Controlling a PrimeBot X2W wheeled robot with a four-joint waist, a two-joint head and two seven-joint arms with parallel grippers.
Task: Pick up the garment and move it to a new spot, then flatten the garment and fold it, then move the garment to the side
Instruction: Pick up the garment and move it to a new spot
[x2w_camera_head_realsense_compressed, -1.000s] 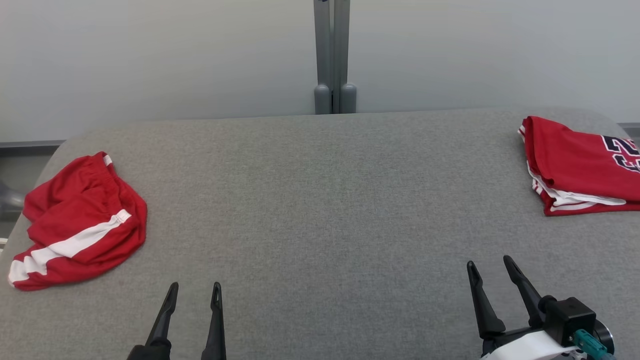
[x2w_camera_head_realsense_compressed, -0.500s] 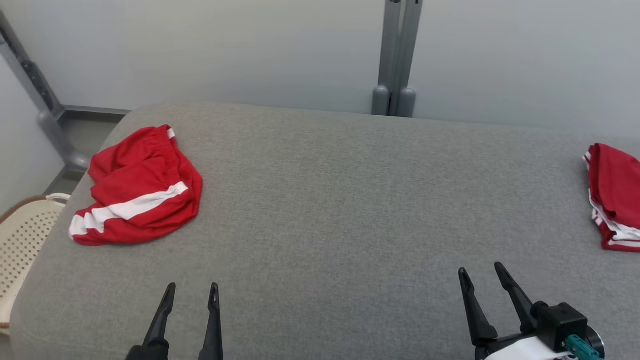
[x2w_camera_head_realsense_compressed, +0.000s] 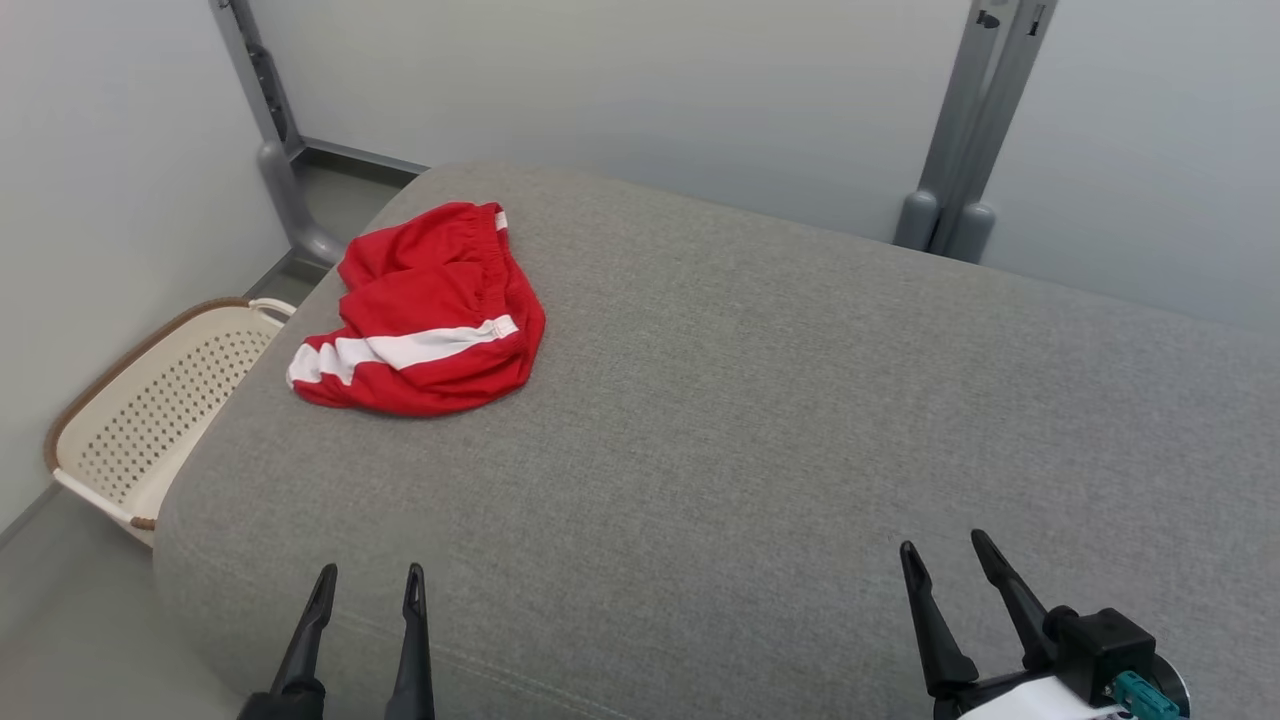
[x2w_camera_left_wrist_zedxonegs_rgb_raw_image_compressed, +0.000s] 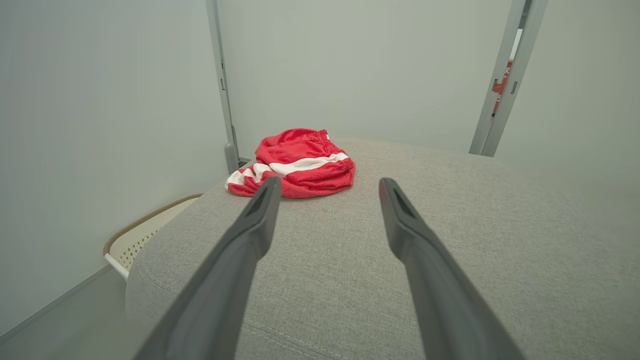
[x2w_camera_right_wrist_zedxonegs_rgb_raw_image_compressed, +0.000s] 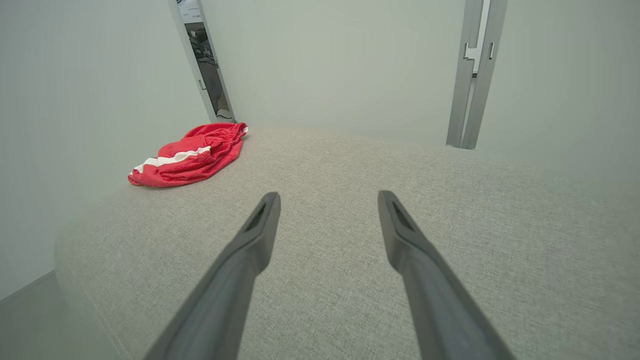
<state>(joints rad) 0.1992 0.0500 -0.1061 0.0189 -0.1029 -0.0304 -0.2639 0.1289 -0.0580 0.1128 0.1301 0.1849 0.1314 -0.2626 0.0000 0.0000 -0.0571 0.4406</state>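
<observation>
Garment (x2w_camera_head_realsense_compressed: 425, 315) lies bunched well ahead of your left gripper (x2w_camera_head_realsense_compressed: 371, 572), farther from your right gripper (x2w_camera_head_realsense_compressed: 942, 541); both sets of fingers apart, empty.

Test booth; blank pale panels (x2w_camera_head_realsense_compressed: 650, 90); grey metal posts (x2w_camera_head_realsense_compressed: 950, 130); padded table (x2w_camera_head_realsense_compressed: 750, 400)

A pair of red shorts (x2w_camera_head_realsense_compressed: 430, 300) lies crumpled in a loose heap near the far left corner of the grey padded table (x2w_camera_head_realsense_compressed: 760, 430). Its gathered elastic waistband (x2w_camera_head_realsense_compressed: 478, 240) faces the far edge, and a white stripe (x2w_camera_head_realsense_compressed: 420, 347) runs across the bunched fabric toward the left edge
</observation>
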